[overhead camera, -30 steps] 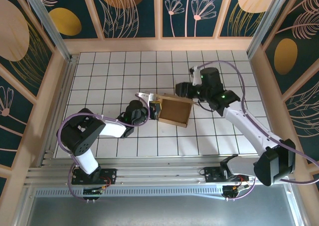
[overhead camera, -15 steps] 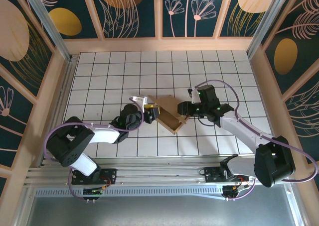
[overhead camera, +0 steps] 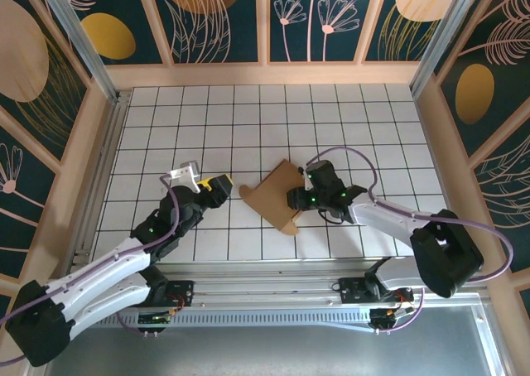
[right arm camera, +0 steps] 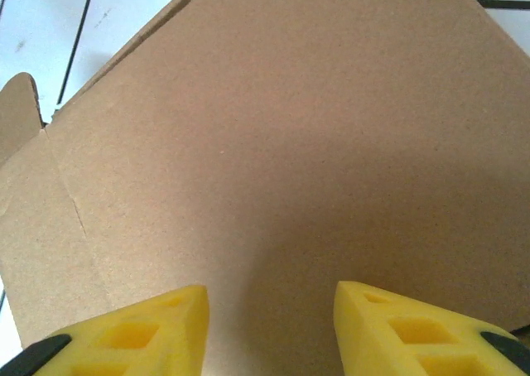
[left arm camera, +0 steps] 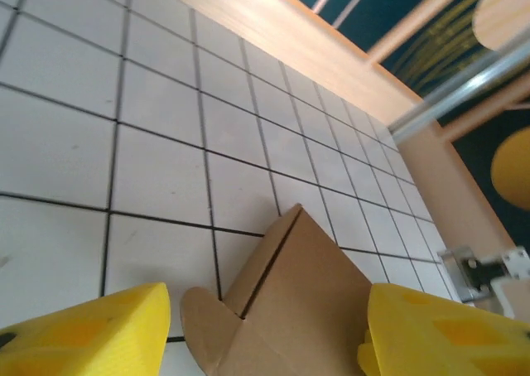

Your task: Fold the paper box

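The paper box (left arm camera: 286, 310) runs off the bottom edge of the left wrist view, so its lower flaps cannot be made out. The yellow fingers (left arm camera: 87, 335) of the left gripper (overhead camera: 217, 184) are cut off there too. In the right wrist view the cardboard spills past the top and right edges. Whether the right gripper (right arm camera: 269, 297) pads (right arm camera: 132, 335) touch it cannot be told.

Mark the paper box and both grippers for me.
paper box (overhead camera: 272, 195): top external view, middle of its brown panel.
left gripper (overhead camera: 222, 189): top external view, between its yellow fingertips.
right gripper (right arm camera: 272, 297): right wrist view, gap between its yellow fingertips.
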Robot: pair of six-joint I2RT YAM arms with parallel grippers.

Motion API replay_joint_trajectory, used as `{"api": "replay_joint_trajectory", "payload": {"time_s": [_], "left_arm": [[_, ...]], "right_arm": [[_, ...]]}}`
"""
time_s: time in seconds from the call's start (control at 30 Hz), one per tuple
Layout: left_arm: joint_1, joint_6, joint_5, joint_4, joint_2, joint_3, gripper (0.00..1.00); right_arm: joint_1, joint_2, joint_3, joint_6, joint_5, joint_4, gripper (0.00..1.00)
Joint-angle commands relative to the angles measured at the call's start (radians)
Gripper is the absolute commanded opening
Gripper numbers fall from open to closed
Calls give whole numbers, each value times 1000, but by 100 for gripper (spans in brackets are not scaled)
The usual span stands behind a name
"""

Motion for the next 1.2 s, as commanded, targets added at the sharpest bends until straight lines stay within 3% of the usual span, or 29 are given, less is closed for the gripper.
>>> {"api": "replay_joint_trajectory", "payload": {"time_s": [0.0,0.13,0.3,0.37,0.53,0.63,0.73,0.9,1.03,1.17], "left_arm": [[-3,-83,-66,-241,31,70,68],[-4,-142,73,-177,153,129,69],[-3,-120,230,-41,342,218,65],[-3,-32,251,-52,438,290,63],[-2,237,253,-191,681,521,61],[5,322,259,-231,768,631,61],[24,387,337,-219,820,690,61],[75,470,492,-261,925,771,61],[95,515,568,-292,979,790,61],[97,518,659,-281,1032,792,61]], "right_arm": [[4,-29,63,-1,94,-73,49],[4,-128,89,68,55,12,51],[3,-73,90,94,27,92,51],[4,-9,67,98,-19,126,49],[4,96,25,105,9,134,48],[3,86,67,93,2,77,51],[-1,7,117,130,-18,54,56],[-83,-195,50,407,113,-54,68],[-112,-300,-89,567,70,-63,71],[-91,-283,-156,644,17,6,70]]}}
